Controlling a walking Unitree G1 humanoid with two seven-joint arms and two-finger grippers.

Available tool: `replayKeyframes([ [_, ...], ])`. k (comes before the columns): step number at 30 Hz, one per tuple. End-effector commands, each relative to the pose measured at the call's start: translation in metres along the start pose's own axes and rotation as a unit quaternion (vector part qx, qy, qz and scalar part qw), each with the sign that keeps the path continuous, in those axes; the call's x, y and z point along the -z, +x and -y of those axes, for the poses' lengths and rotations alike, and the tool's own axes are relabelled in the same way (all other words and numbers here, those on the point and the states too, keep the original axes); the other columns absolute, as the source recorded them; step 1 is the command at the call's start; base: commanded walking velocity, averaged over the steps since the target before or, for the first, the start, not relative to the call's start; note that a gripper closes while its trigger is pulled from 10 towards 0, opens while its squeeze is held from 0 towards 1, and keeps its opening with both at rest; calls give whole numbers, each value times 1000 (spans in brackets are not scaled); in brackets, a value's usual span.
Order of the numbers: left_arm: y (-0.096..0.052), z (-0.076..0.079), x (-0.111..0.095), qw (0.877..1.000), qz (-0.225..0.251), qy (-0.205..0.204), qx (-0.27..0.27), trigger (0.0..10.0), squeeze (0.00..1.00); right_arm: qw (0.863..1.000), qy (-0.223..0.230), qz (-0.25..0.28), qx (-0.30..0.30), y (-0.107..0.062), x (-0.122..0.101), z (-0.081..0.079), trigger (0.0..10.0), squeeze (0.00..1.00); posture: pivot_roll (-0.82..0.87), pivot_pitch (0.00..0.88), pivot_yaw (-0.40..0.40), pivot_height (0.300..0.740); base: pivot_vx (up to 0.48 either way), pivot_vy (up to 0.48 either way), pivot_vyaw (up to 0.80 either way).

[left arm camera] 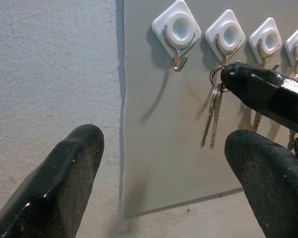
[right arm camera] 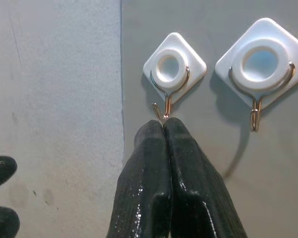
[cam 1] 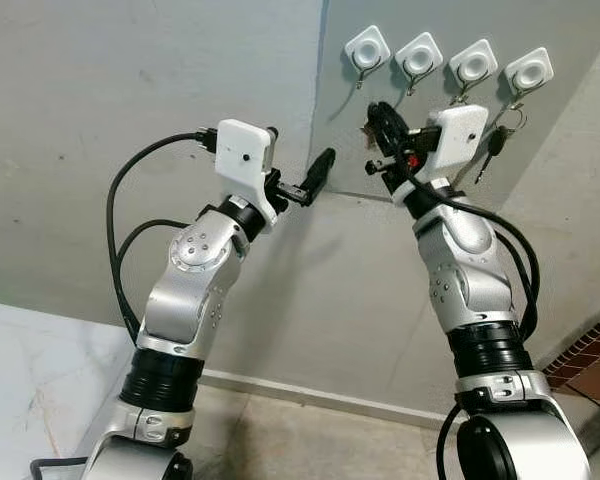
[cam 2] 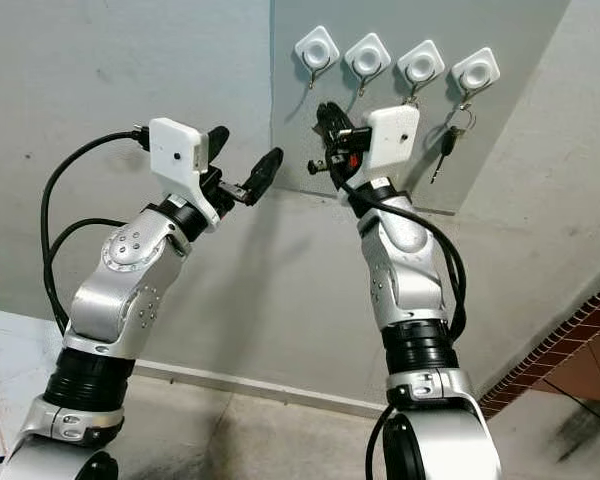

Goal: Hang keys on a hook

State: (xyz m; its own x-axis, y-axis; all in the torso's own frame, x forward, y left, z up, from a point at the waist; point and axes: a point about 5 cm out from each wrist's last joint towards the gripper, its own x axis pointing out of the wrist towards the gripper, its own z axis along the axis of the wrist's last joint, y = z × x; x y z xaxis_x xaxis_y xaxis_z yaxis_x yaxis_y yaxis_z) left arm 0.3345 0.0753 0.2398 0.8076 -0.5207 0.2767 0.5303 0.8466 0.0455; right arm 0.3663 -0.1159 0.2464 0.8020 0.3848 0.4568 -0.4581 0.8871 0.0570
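Four white hooks sit in a row on a grey wall panel [cam 1: 420, 150]: the leftmost hook [right arm camera: 171, 69], a second hook [right arm camera: 262, 62], a third hook [cam 1: 473, 64] and a fourth hook [cam 1: 528, 72]. My right gripper [right arm camera: 164, 126] is raised to the panel, shut on the ring of a small bunch of keys [left arm camera: 212, 116] that dangles below its tip. That tip is just under the leftmost hook's wire. My left gripper [left arm camera: 163, 139] is open, held up beside the panel's left edge and pointing at the hooks.
Another key set with a dark-headed key [cam 1: 496, 138] hangs from the fourth hook. The plain grey wall [cam 1: 100, 90] lies left of the panel. A brick-red strip [cam 1: 590, 365] shows low on the right, and pale floor [cam 1: 30, 370] lies below.
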Motion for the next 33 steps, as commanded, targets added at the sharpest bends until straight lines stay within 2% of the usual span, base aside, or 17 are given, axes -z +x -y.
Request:
replayKeyframes([
  [1, 5, 6, -9, 1000, 10, 15, 18, 10000, 0, 1000, 13, 25, -5, 5, -10, 2, 10000, 0, -5, 8, -47, 740, 0, 0, 0],
  [9, 5, 7, -8, 1000, 9, 14, 22, 10000, 0, 995, 77, 63, -8, 2, -21, 5, 10000, 0, -10, 3, -42, 740, 0, 0, 0],
  [11, 5, 8, -8, 1000, 10, 13, 24, 10000, 0, 990, 118, 77, -3, -1, -25, 9, 10000, 0, -11, 3, -41, 740, 0, 0, 0],
  [19, 6, 7, -9, 1000, 11, 10, 25, 10000, 0, 985, 153, 74, 18, -3, -21, 18, 10000, 0, -13, 6, -40, 740, 0, 0, 0],
  [33, 6, 8, -11, 1000, 14, 7, 25, 10000, 0, 982, 178, 54, 23, 0, -10, 19, 10000, 0, -12, 16, -40, 740, 0, 0, 0],
])
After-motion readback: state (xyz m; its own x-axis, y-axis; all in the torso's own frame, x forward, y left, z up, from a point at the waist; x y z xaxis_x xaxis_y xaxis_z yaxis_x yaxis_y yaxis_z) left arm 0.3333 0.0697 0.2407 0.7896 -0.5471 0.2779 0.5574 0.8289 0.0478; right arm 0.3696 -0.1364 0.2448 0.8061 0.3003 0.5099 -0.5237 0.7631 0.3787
